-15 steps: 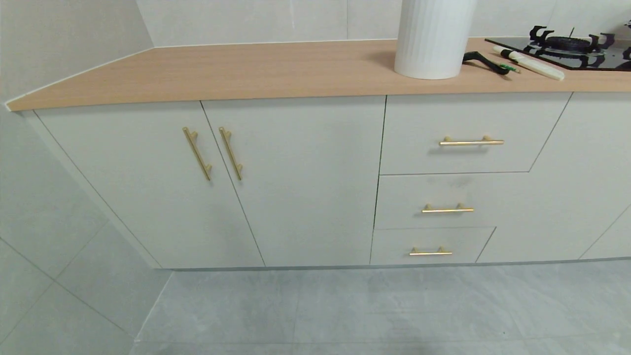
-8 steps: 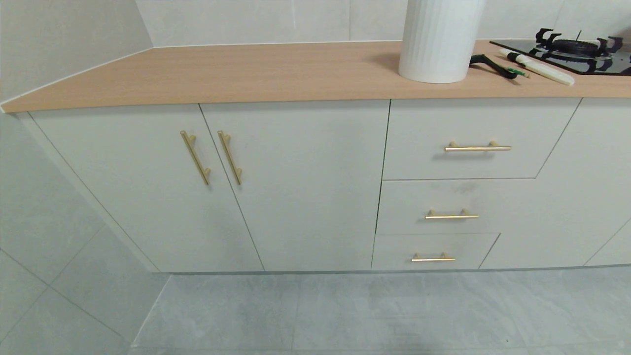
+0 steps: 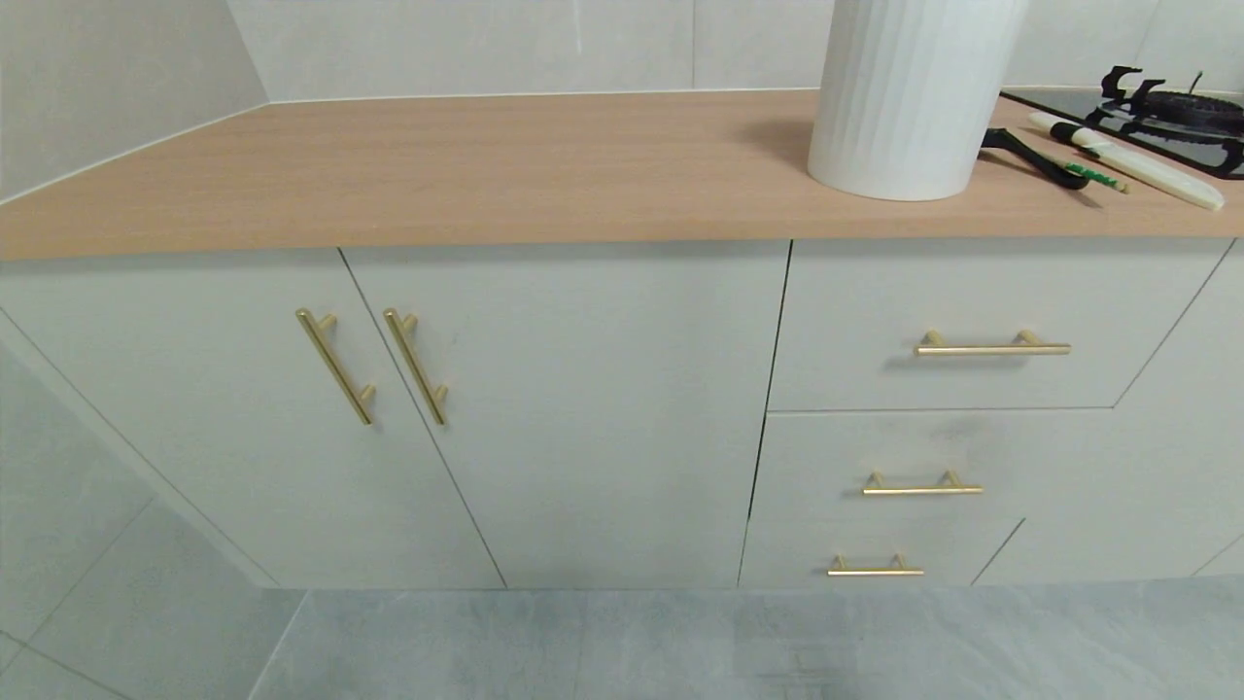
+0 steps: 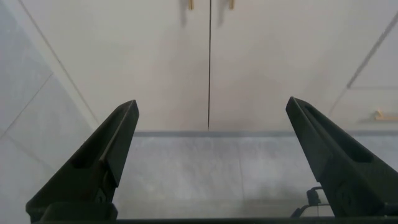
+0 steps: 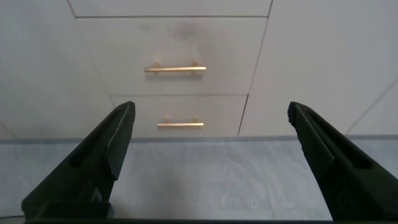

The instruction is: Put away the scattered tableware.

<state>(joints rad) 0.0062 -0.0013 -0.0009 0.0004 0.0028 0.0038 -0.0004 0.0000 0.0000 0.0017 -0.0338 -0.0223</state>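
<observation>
2 grippers, both spread wide, nothing in either. left gripper [image 4: 211, 168] hangs low, pointing at double cabinet doors [image 4: 261, 62]. right gripper [image 5: 208, 168] hangs low too, pointing at lower 2 drawers [image 5: 180, 43]. Tableware sits up on wooden countertop [image 3: 486, 165], far right end: black-handled utensil [image 3: 1035, 157] and cream knife [image 3: 1132, 173] lying just beside each other, between white ribbed container [image 3: 914, 97] and stove [image 3: 1176, 112].

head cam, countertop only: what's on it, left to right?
white ribbed container → black-handled utensil → long white utensil. The hob overlaps the last two, so it is left out.
</observation>
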